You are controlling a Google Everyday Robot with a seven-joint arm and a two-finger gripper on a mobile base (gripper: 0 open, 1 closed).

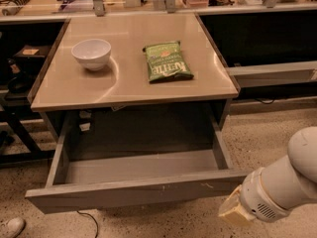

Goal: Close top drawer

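The top drawer (133,191) is pulled far out from under the tan table top (133,83). Its wide grey front panel has small white scuffs, and its shallow box interior (141,165) holds nothing I can see. My white arm (282,182) reaches in from the lower right. My gripper (231,213) is at its cream-coloured end, low and just in front of the right end of the drawer's front panel. I cannot tell whether it touches the panel.
A white bowl (91,53) and a green chip bag (166,62) sit on the table top. Dark shelving stands on both sides, with a grey shelf (272,74) at the right. A white shoe (9,228) and a cable lie on the speckled floor.
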